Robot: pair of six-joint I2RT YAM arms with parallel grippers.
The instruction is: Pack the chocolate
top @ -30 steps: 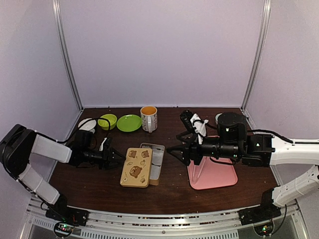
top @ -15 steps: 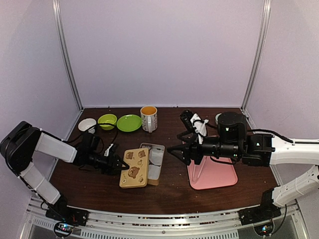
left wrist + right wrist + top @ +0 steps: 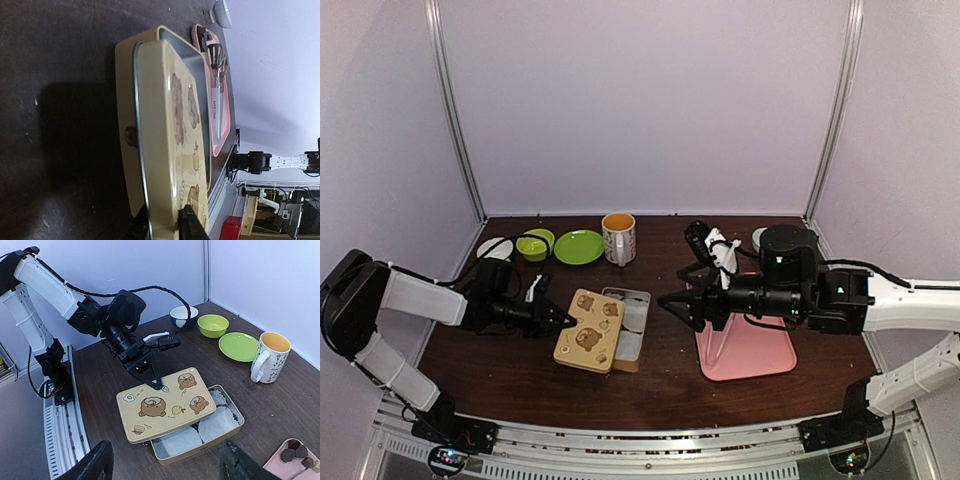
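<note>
The tan bear-printed tin lid [image 3: 586,330] lies askew over the open tin base [image 3: 633,325], which holds white paper cups [image 3: 217,422]. My left gripper [image 3: 165,220] is shut on the lid's left edge, one finger [image 3: 192,222] on the printed top and the other under the rim. The chocolate [image 3: 293,452] shows as dark brown lumps on the pink tray [image 3: 752,352], beside metal tongs [image 3: 216,85]. Above the table, between tin and tray, my right gripper [image 3: 672,301] hangs open with nothing between its fingers.
Along the back stand a white mug [image 3: 618,237] with an orange inside, a green plate [image 3: 579,246], a green bowl [image 3: 534,244] and a white bowl [image 3: 492,250]. A black-and-white bundle [image 3: 713,245] sits on my right wrist. Purple walls close in three sides.
My left gripper has closed onto the lid's left edge, and the lid has shifted a little leftward and tilted. The right arm has barely moved.
</note>
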